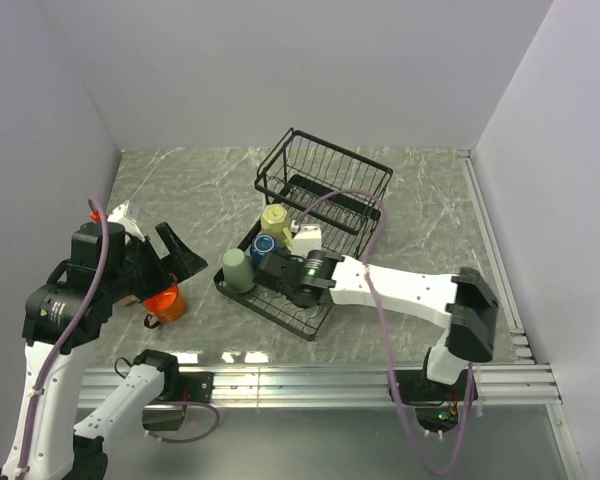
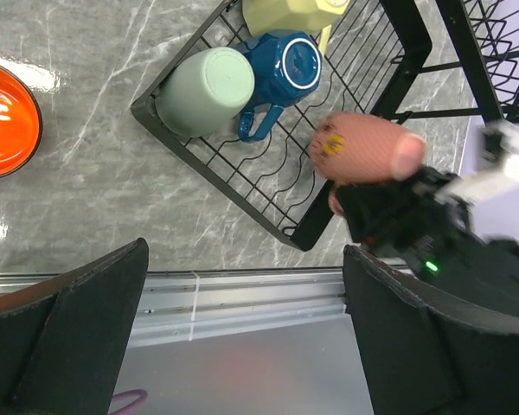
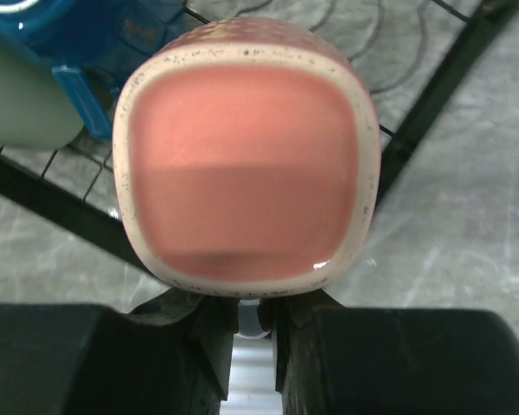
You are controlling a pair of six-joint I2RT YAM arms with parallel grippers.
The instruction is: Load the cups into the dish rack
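One pink mug (image 3: 246,169), thinly pinched in the right claw (image 3: 255,322) above the edge bar of the dish rack (image 2: 216,175); a slip could drop it against the blue mug (image 3: 95,35) just beyond.

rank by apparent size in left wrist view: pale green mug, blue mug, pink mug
1. pale green ceramic mug and speckled pink ceramic mug: look alike; pink is lifted nearer the camera, so unranked.
2. glossy blue ceramic mug.

On the table (image 1: 430,220) the dish rack (image 1: 280,185) stood with its basket (image 1: 330,185) behind its tray (image 1: 280,305), a cluster of cups (image 1: 263,248) in the tray's left end, a lifted cup (image 2: 363,149) above its near-right corner, and a lone cup (image 1: 165,302) left of the rack.
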